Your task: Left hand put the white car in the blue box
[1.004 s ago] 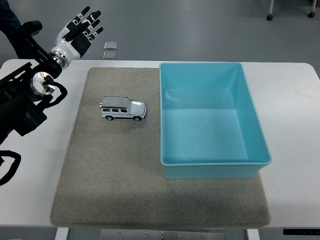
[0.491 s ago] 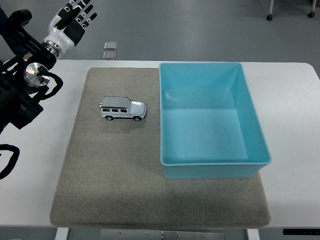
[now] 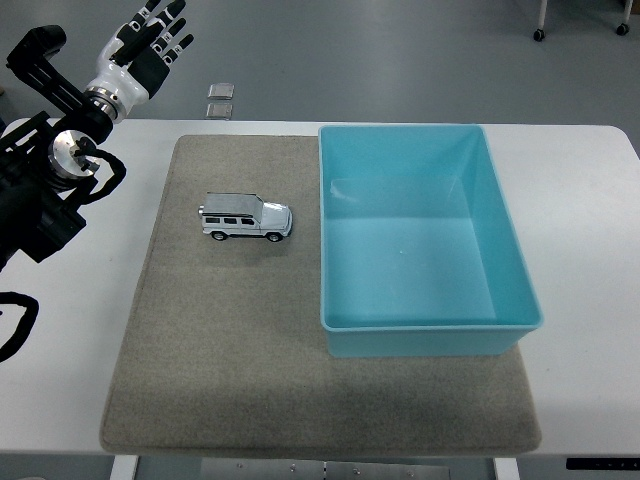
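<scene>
White car is my subject, and I note it on the grey mat, wheels down, side on to me with its front pointing right toward the box. I see nothing touching it. Working from the near edge outward: the mat covers most of the white table, its front border lying just short of the table's near edge, and the front stretch of it carries nothing. On the mat's right half I find the blue box, open at the top and with nothing visible inside; its near wall sits well back from the mat's front border. The car stands just beside the box's left wall, apart from it, about level with the box's middle. Farther back and to the left, my left arm comes in from the left edge over the bare table beside the mat. My left hand is raised beyond the table's far left corner, well apart from the car. Its fingers are spread and extended, pointing up and away, and they have hold of nothing. Beyond the table's far edge I see two small pale squares on the grey floor.
</scene>
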`<state>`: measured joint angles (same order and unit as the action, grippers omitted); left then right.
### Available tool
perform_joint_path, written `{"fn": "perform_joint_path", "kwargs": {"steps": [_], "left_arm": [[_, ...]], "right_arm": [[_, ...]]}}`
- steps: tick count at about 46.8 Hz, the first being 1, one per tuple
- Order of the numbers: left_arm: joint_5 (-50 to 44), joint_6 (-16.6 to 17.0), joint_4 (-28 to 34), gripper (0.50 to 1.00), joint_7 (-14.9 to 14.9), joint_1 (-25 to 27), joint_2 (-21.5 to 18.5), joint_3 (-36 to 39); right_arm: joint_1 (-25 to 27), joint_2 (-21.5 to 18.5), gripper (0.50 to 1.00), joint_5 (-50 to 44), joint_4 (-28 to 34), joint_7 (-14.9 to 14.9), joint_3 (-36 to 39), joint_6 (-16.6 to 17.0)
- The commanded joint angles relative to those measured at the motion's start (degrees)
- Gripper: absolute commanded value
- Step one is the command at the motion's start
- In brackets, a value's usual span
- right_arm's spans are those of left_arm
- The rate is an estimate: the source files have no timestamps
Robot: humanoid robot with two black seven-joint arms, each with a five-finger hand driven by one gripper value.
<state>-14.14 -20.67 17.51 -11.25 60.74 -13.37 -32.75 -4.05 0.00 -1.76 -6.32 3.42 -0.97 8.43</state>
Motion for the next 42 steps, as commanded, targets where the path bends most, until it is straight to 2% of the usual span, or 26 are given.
{"fn": "perform_joint_path", "kwargs": {"steps": [1,6,13,18,27,35,42], "left_arm": [[1.4,0.4,-0.1,0.996,0.0,-0.1,0.0,0.8],[1.6,2.0,0.2,0.996,0.0,0.3,0.0,1.7],[2.7,2.0,1.2,0.996,0.0,0.3,-0.1,3.2],[5.5,2.4,2.8,0.996,0.0,0.9,-0.6,6.4],[11.8,5.0,5.3,0.996,0.0,2.3,-1.7,10.7],[19.9,5.0,8.4,0.996,0.1,3.8,-4.9,14.6],[29.1,5.0,16.2,0.996,0.3,4.1,-9.7,18.1]], "right_arm": [[0.0,0.0,0.936,0.0,0.0,0.0,0.0,0.0],[0.1,0.0,0.936,0.0,0.0,-0.1,0.0,0.0],[0.0,0.0,0.936,0.0,0.0,0.0,0.0,0.0],[0.1,0.0,0.936,0.0,0.0,-0.1,0.0,0.0],[0.0,0.0,0.936,0.0,0.0,0.0,0.0,0.0],[0.0,0.0,0.936,0.0,0.0,0.0,0.0,0.0],[0.0,0.0,0.936,0.0,0.0,0.0,0.0,0.0]]}}
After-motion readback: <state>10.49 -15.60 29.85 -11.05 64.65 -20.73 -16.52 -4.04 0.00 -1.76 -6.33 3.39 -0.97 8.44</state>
